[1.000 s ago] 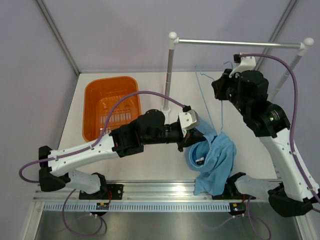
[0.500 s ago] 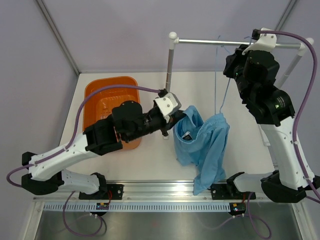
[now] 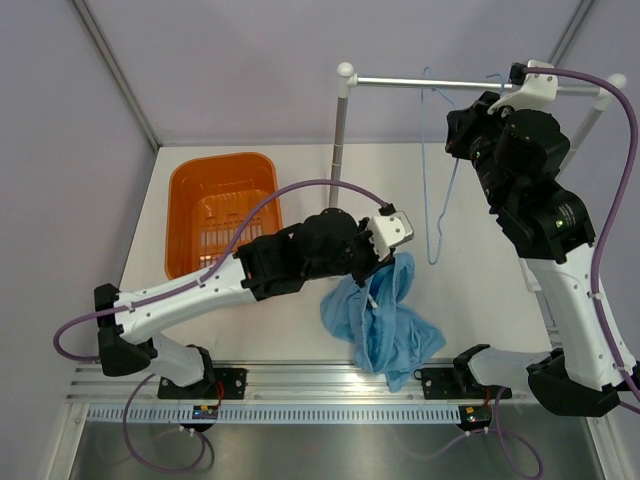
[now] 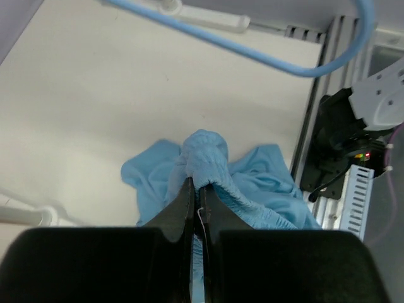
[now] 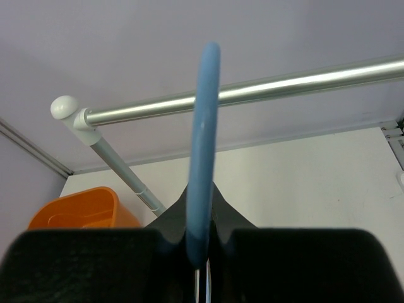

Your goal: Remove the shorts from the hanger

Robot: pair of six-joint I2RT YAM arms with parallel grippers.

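Shorts (image 3: 385, 320) now off the hanger (image 5: 203, 126), heaped at the near edge of the table (image 3: 300, 170), left gripper (image 4: 197, 188) clamped on them; right gripper (image 5: 202, 205) pinches the hanger. Removal judged done.

Shorts (image 3: 385, 320), one; hanger (image 3: 426, 190), one; basket (image 3: 222, 160), one; rail (image 3: 450, 86), one

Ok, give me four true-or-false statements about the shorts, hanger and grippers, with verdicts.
1. The left gripper is shut on the shorts. True.
2. The shorts hang on the hanger. False: the hanger is bare; the shorts droop from the left gripper onto the table.
3. The right gripper clamps the hanger. True.
4. The shorts lie in the orange basket. False: they are on the table, apart from the orange basket.
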